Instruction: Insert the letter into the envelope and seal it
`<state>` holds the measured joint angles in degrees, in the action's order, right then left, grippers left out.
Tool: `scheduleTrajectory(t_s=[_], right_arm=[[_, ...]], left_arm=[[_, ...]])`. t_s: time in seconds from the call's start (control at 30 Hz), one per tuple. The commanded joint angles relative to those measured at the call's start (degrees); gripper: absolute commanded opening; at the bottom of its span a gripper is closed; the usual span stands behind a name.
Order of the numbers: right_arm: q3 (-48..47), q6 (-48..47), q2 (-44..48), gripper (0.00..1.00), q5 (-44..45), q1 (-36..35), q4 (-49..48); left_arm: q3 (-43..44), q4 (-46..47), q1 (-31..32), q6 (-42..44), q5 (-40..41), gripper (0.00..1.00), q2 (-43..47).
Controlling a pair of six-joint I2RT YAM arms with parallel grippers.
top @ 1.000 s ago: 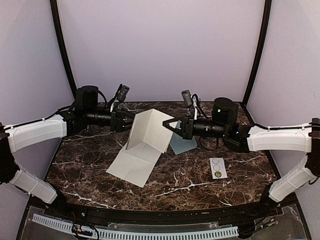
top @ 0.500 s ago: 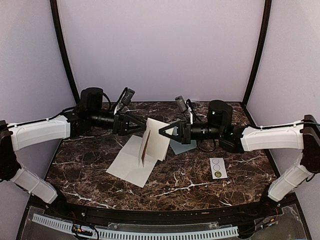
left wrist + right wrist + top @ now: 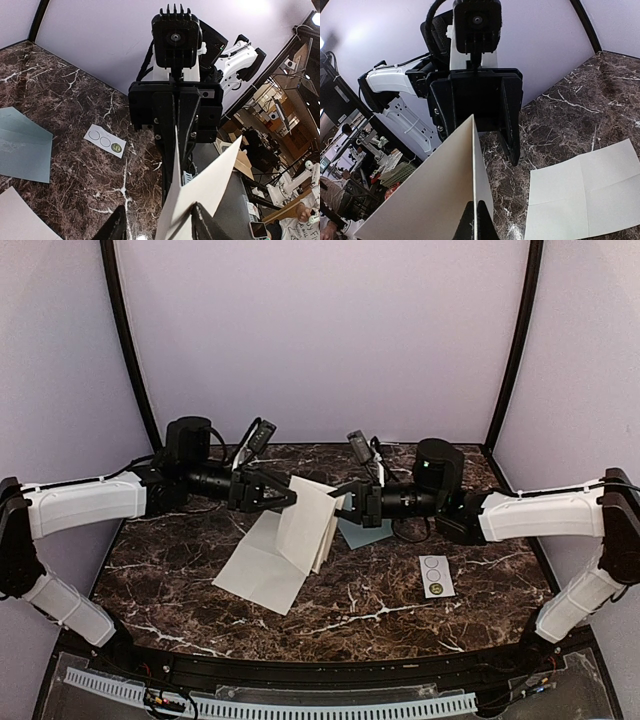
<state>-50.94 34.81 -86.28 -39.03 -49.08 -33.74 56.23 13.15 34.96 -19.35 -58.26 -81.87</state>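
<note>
The letter point(image 3: 268, 565) lay half-folded on the counter point(image 3: 380, 602), its raised half between both arms. The right gripper point(image 3: 338, 500) had its jaws clamped on the edge, and the left gripper point(image 3: 292, 498) had its jaws apart, astride it. The envelope point(image 3: 368, 533) lay just beneath the right gripper.

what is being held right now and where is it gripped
The letter: the right gripper is shut on the edge of its raised, folded part. The left gripper straddles the opposite edge with its jaws apart, not clamping.

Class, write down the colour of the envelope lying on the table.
The envelope is pale blue-green, seen best in the left wrist view.
</note>
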Motion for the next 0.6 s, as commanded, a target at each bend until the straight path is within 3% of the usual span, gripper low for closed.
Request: scheduleTrajectory(t_s=[0.0,0.57], right_arm=[[-1.8,0.5,-0.6,0.0,-0.7,0.2,-2.9],[-0.9,1.3,0.0,0.02,1.3,0.7,-3.4]], left_arm=[[0.1,3.0,0.4,-1.0,-2.9,0.39,0.1],[0.1,4.1,0.6,-2.2,-4.5,0.0,-0.4]])
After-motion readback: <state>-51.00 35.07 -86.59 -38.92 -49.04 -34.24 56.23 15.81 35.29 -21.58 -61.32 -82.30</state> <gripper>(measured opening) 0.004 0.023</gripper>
